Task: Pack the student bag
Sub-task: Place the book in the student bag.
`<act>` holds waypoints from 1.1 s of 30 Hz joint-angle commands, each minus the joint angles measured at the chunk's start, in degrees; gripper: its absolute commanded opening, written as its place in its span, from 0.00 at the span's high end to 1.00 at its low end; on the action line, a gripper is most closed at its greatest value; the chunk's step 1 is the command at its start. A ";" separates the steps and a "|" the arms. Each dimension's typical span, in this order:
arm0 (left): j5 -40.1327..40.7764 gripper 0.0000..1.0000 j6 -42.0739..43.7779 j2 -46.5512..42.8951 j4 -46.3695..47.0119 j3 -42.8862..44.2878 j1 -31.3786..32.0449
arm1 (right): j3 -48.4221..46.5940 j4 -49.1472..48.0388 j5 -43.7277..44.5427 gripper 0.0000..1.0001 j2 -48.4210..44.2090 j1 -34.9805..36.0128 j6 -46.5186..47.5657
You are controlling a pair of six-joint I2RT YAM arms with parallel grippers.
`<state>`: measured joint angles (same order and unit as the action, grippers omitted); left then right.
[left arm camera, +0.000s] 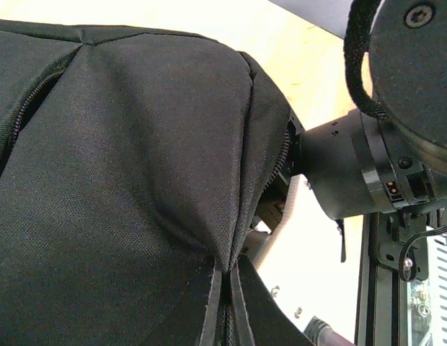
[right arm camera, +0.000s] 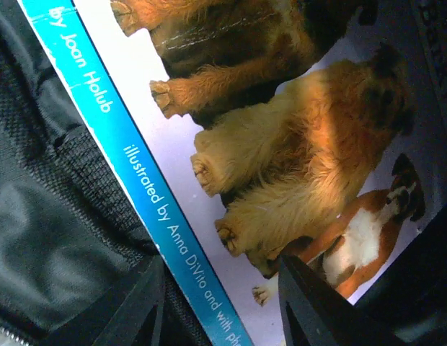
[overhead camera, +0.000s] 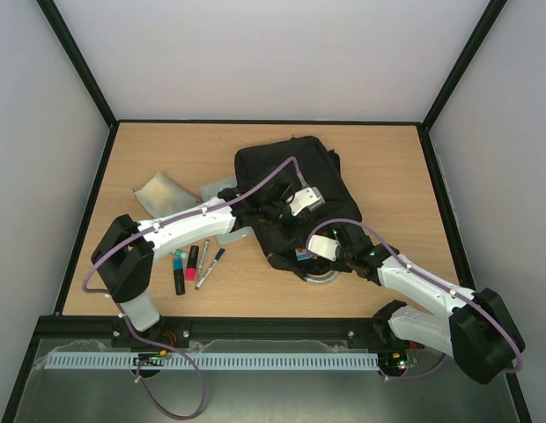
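The black student bag [overhead camera: 286, 181] lies in the middle of the table. My left gripper [overhead camera: 277, 210] is over its middle. In the left wrist view it [left arm camera: 227, 277] is shut on a pinched fold of the bag's fabric [left arm camera: 137, 166], next to a zip. My right gripper [overhead camera: 321, 247] is at the bag's near edge. In the right wrist view it [right arm camera: 223, 306] is open, its fingers [right arm camera: 140, 310] spread over a picture book [right arm camera: 281, 144] with dogs and a blue strip. The book lies inside the bag's dark lining [right arm camera: 58, 216]. A corner of the book [overhead camera: 301, 255] shows in the top view.
Several markers and pens [overhead camera: 194, 264] lie left of the bag, near the left arm. A silvery pouch [overhead camera: 161, 192] and a clear flat item [overhead camera: 218, 189] lie further back left. The bag's grey handle loop [overhead camera: 321, 278] hangs toward the near edge.
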<state>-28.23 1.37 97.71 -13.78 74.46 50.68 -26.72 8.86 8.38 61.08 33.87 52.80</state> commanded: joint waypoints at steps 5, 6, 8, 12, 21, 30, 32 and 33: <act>-1.00 0.98 2.48 -1.38 -0.39 2.50 1.18 | 4.37 -17.42 1.97 0.60 1.84 0.59 -2.37; -0.84 0.98 2.58 -1.43 -0.60 2.53 1.20 | 4.38 -17.85 2.40 0.60 2.39 0.59 -2.82; -0.38 0.98 2.81 -1.59 -0.87 2.48 1.21 | 3.52 -16.44 2.55 0.60 2.95 0.59 -4.34; 2.20 0.98 3.33 -1.88 -1.42 2.45 1.18 | 1.03 -4.22 -3.89 0.54 -2.74 0.58 -5.30; 4.92 0.98 3.87 -2.18 -2.57 2.43 0.31 | -7.28 26.46 -13.37 0.51 -19.12 -0.53 -9.64; 6.10 0.98 4.63 -3.57 -6.90 2.89 0.36 | -24.78 36.19 -19.64 0.57 -15.95 -7.96 -12.73; 5.99 0.98 4.76 -4.84 -7.11 1.91 0.35 | -26.99 36.12 -21.51 0.57 -13.72 -9.06 -13.42; 6.13 0.97 5.05 -5.63 -7.19 1.14 0.45 | -27.51 35.91 -22.67 0.57 -12.50 -9.53 -13.56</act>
<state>-22.02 5.15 96.92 -19.79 75.81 51.29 -50.52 39.77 -8.78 45.34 25.98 41.23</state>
